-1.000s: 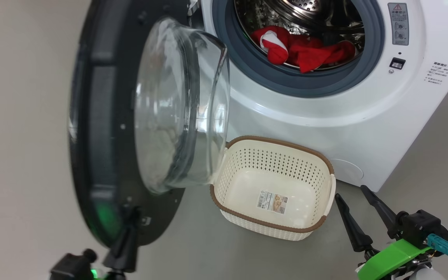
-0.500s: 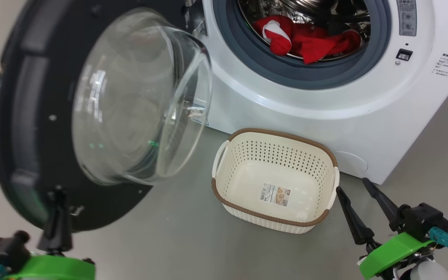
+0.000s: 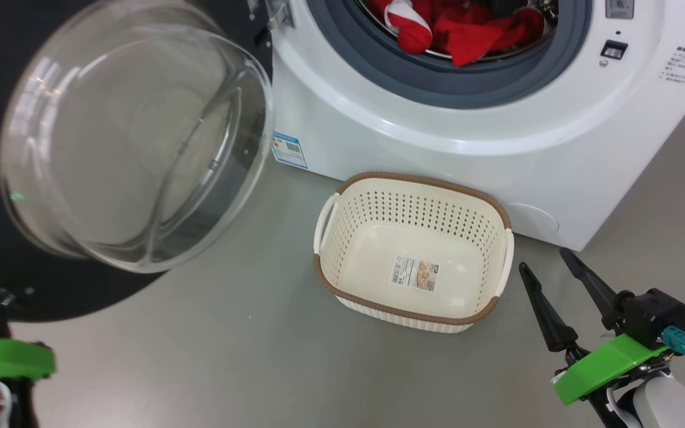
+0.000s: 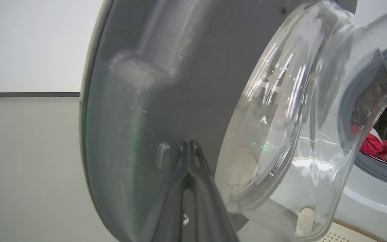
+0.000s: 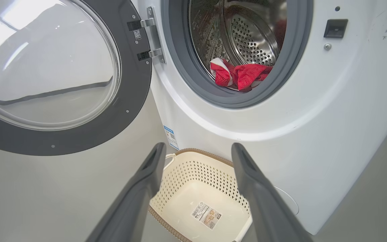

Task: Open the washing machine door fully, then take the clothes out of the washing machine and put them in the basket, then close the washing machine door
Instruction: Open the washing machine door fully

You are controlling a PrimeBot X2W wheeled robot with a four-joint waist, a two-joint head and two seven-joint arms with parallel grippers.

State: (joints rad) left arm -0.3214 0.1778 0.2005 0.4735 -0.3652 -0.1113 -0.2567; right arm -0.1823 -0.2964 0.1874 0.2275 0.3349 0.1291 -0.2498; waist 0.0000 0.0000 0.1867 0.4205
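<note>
Washing machine door (image 5: 133, 101): dark smooth rim, dusty sheen; bulging clear glass centre, glossy, full of reflections. Washing machine (image 3: 437, 160): glossy white shell, matt grey rubber gasket (image 5: 186, 80), shiny perforated steel drum (image 5: 250, 43). Clothes (image 5: 244, 75): red cloth, soft, matt. Basket (image 3: 342, 238) just beyond the right hand (image 3: 541, 258): cream perforated plastic, brown woven-look rim. Floor (image 3: 229, 356): grey, smooth, matt.

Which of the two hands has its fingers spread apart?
The right hand, at the lower right of the head view beside the basket: its two fingers stand wide apart. The left hand has its fingers pressed together at the washing machine door.
</note>
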